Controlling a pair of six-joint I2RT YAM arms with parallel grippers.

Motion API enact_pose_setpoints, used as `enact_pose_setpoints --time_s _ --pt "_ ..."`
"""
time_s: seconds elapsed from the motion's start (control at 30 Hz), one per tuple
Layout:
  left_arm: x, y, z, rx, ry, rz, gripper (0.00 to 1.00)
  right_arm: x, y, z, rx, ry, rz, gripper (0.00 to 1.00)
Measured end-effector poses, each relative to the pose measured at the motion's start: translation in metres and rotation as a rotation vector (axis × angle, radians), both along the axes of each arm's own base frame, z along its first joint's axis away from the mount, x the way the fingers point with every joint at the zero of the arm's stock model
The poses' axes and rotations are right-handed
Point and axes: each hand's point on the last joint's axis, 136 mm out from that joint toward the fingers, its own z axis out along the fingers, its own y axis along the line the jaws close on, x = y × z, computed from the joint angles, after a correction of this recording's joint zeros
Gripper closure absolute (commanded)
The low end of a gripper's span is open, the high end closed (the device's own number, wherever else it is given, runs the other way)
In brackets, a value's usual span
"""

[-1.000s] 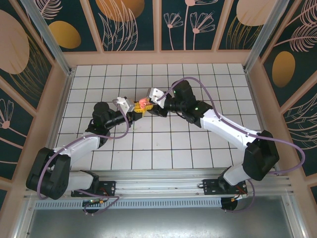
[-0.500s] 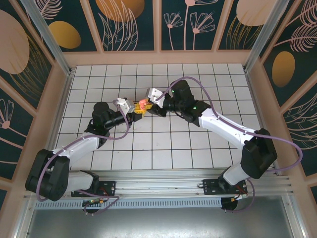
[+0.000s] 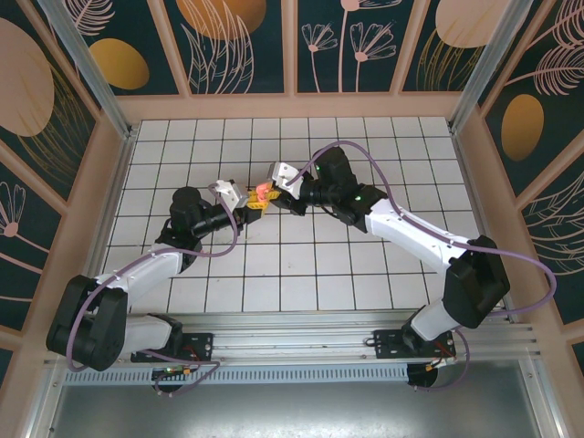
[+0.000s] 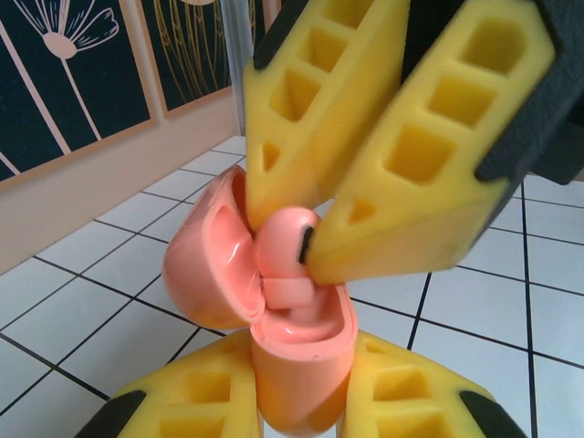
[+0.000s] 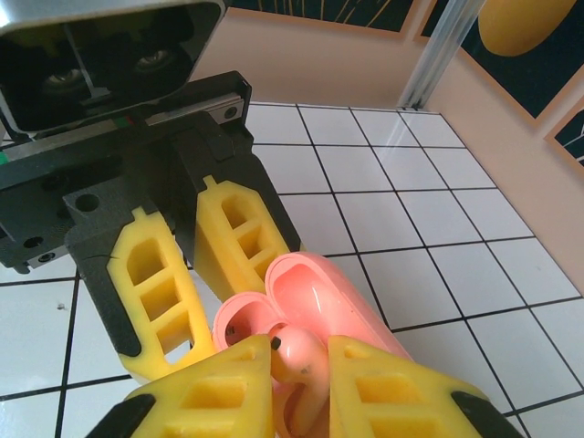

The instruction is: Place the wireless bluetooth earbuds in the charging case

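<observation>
I see my arms (image 3: 411, 233) as white links with black joints, purple cables (image 3: 137, 263) looping alongside; my fingers (image 4: 365, 246) are yellow, hollow-celled, black-backed.

Counted at inspection: one case (image 4: 297, 379), made up of one body and one lid (image 4: 205, 274). One earbud (image 4: 281, 239) was plainly counted; whether a second lay inside the case could not be told. Arms: two, the left arm (image 3: 155, 265) and the right arm (image 3: 411, 233). End effectors: two, the left end effector (image 4: 297, 406) and the right end effector (image 5: 299, 354). Yellow fingers (image 4: 420, 155): four, two per end effector. One counter (image 3: 365, 274). Metal corner posts (image 3: 80, 66): two.
</observation>
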Motion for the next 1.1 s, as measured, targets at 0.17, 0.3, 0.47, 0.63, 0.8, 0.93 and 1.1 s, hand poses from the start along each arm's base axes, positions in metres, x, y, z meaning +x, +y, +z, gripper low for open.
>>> enact_pose_setpoints --time_s 0.17,0.3,0.47,0.63,0.8,0.93,1.1 --pt "-0.002 -0.002 0.002 -0.011 0.006 -0.015 0.93 -0.001 -0.014 0.004 0.088 0.022 -0.025 0.85" --pt "-0.003 -0.003 0.010 -0.037 -0.008 -0.019 0.93 0.001 -0.023 0.008 0.145 0.038 -0.044 0.85" --pt "-0.004 -0.004 0.017 -0.063 -0.017 -0.031 0.93 0.001 -0.027 0.011 0.189 0.062 -0.045 0.85" --pt "-0.006 -0.004 0.023 -0.086 -0.017 -0.039 0.93 -0.002 -0.029 0.016 0.212 0.069 -0.032 0.85" --pt "-0.007 -0.005 0.027 -0.101 -0.020 -0.045 0.93 -0.002 -0.029 0.020 0.224 0.065 -0.025 0.81" --pt "-0.007 -0.005 0.027 -0.103 -0.019 -0.050 0.93 -0.004 -0.029 0.021 0.228 0.066 -0.020 0.74" --pt "-0.007 -0.005 0.029 -0.105 -0.027 -0.049 0.93 -0.005 -0.031 0.024 0.234 0.063 -0.021 0.70"
